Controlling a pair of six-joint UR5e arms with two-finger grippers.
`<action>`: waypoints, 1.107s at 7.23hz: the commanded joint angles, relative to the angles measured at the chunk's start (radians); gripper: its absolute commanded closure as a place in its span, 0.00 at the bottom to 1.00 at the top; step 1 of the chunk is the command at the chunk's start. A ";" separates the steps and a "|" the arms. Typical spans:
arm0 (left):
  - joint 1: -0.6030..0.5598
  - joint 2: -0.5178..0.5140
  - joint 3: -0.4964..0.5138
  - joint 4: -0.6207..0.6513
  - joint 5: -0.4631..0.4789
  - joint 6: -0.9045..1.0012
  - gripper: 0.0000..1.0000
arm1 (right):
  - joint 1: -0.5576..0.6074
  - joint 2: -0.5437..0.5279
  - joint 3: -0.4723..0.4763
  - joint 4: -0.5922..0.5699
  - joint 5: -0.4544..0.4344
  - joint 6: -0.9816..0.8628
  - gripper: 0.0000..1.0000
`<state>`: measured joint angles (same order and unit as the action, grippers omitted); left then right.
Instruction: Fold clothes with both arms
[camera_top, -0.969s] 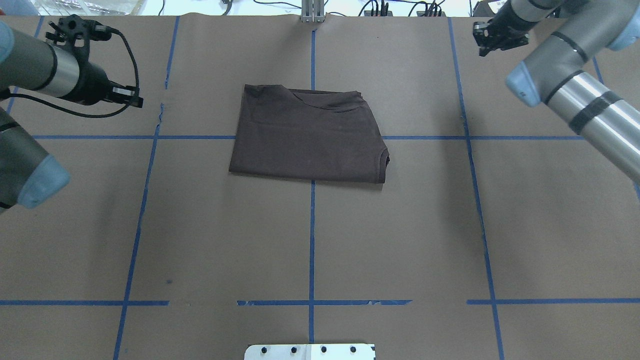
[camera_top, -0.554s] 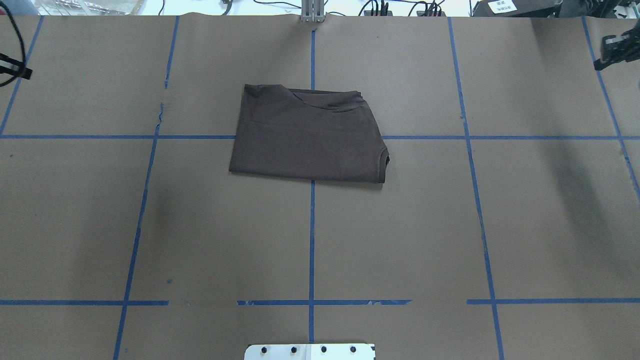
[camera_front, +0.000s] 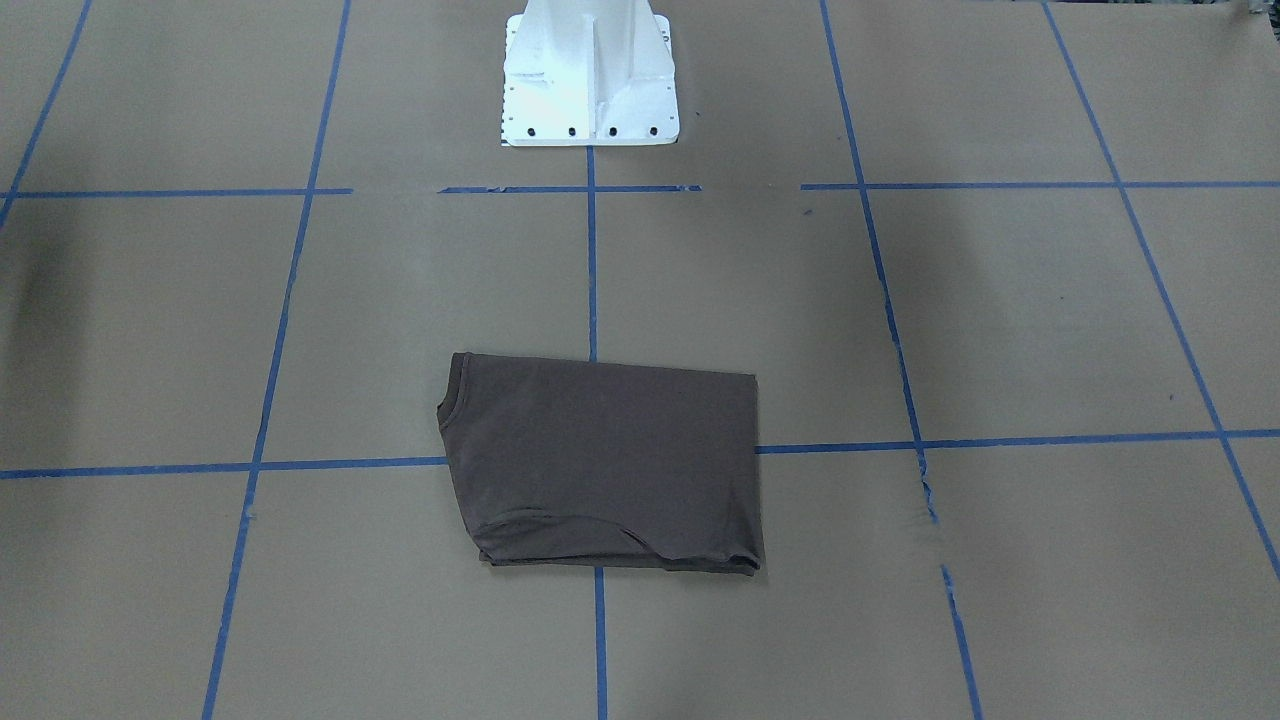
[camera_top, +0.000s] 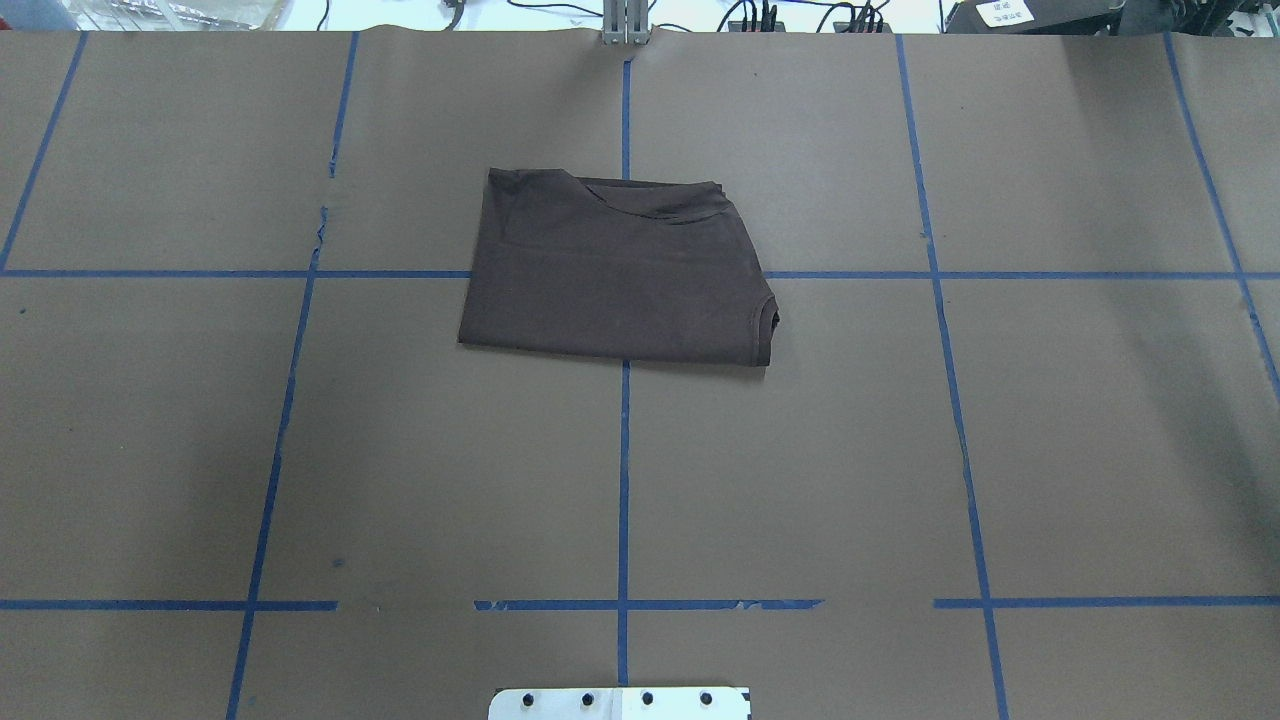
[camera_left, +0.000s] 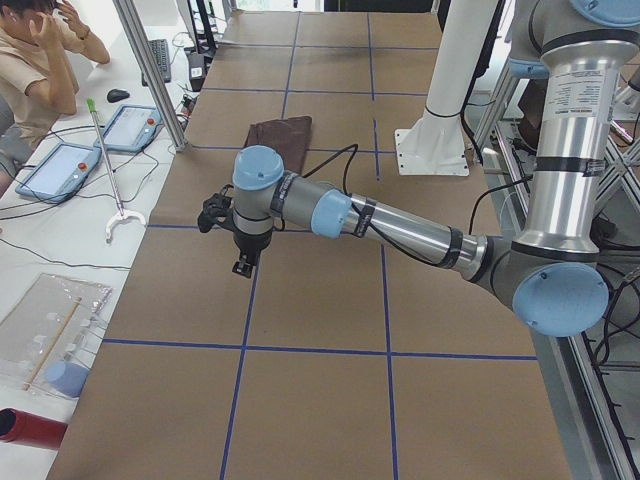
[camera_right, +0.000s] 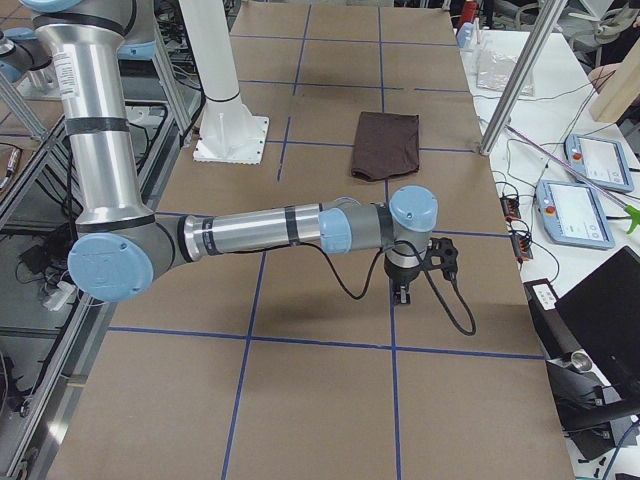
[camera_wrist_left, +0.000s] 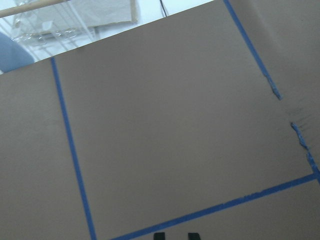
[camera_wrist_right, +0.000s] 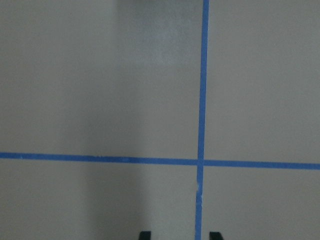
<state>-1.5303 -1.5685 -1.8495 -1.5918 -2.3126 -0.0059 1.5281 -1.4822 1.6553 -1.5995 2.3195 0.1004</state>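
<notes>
My left gripper (camera_wrist_left: 176, 235) and right gripper (camera_wrist_right: 180, 235) hung high over the brown table paper (camera_top: 1100, 450) at opposite ends, fingers apart on each. Well away between them, the folded brown T-shirt (camera_top: 615, 270) lay flat across blue tape lines (camera_top: 850, 275).

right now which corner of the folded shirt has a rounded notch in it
The shirt corner nearest the robot, on its right: a hemmed edge curls into a notch there; the other corners have none.
</notes>
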 joint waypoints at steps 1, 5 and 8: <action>-0.010 0.140 -0.036 0.007 -0.008 0.032 0.00 | 0.009 -0.058 0.025 -0.020 -0.005 -0.022 0.00; -0.040 0.177 -0.077 0.009 0.009 0.030 0.00 | 0.009 -0.075 0.008 -0.016 -0.003 -0.018 0.00; -0.040 0.202 -0.070 0.019 -0.040 0.030 0.00 | 0.006 -0.075 0.006 -0.016 -0.003 -0.019 0.00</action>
<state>-1.5699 -1.3805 -1.9191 -1.5791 -2.3251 0.0257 1.5356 -1.5561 1.6612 -1.6154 2.3137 0.0825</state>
